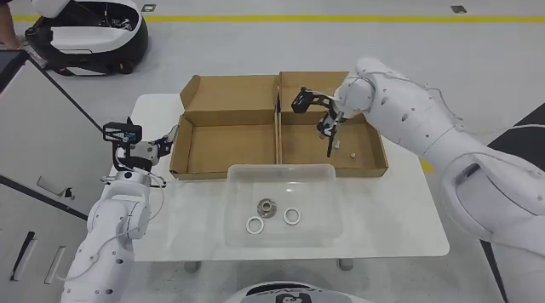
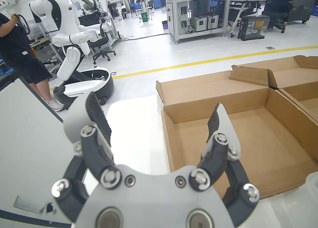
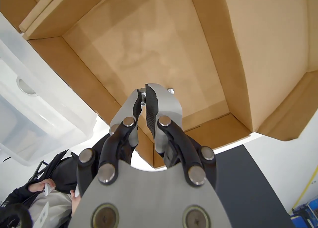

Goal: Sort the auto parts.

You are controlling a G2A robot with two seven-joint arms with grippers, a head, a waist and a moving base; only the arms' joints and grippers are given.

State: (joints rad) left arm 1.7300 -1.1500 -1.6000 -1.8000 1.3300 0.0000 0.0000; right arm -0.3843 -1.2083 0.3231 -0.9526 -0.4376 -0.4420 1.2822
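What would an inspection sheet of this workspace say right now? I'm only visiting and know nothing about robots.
surface: white table carrying two boxes and a bin.
job's things: open cardboard left box and right box side by side; clear bin in front holds two white rings and a metal part; a small part lies in the right box.
clutter: nothing seen.
grippers: left gripper open, beside the left box; right gripper shut on a bolt above the right box.
cables: a cable on the far floor.
surroundings: another white robot near a yellow line.
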